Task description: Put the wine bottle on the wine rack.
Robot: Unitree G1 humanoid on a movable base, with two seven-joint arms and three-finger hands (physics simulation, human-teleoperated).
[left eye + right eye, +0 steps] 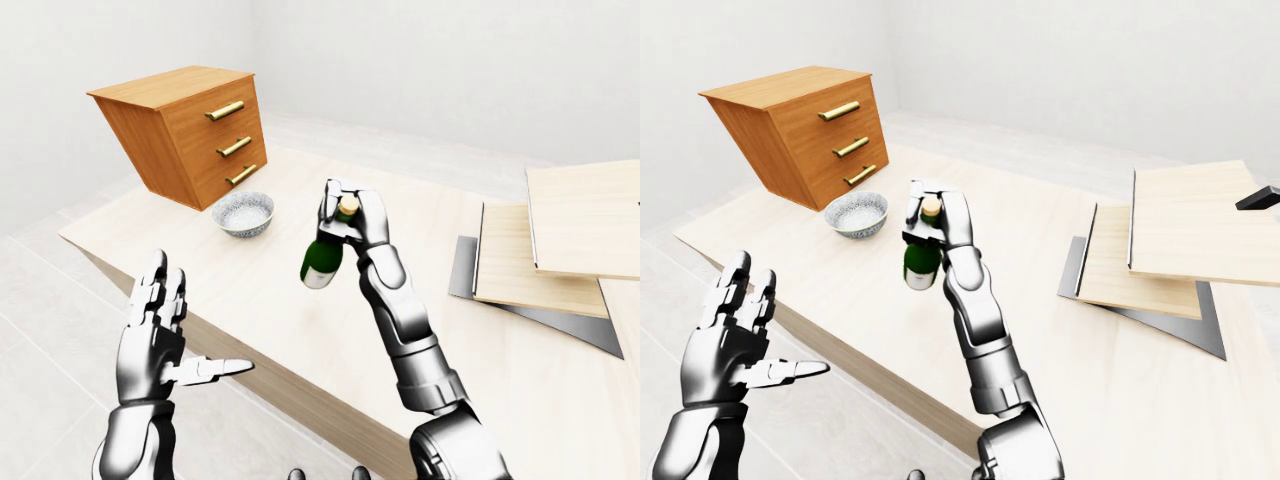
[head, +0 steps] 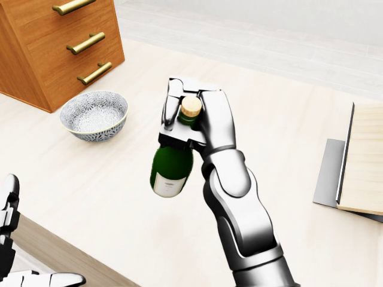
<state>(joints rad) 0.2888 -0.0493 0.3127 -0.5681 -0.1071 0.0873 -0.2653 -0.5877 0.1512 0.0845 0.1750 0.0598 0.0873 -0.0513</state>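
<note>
Your right arm (image 2: 239,203): glossy silver shells, dark joint seams.
Your right hand (image 2: 200,119): chrome fingers, black knuckle block.
Your left hand (image 1: 160,335): same silver, segmented fingers.

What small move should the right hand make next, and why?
Probably carry the wine bottle toward the view's right, to the stacked wooden shelves. The right hand is shut on its neck, and it hangs tilted, clear of the table.
</note>
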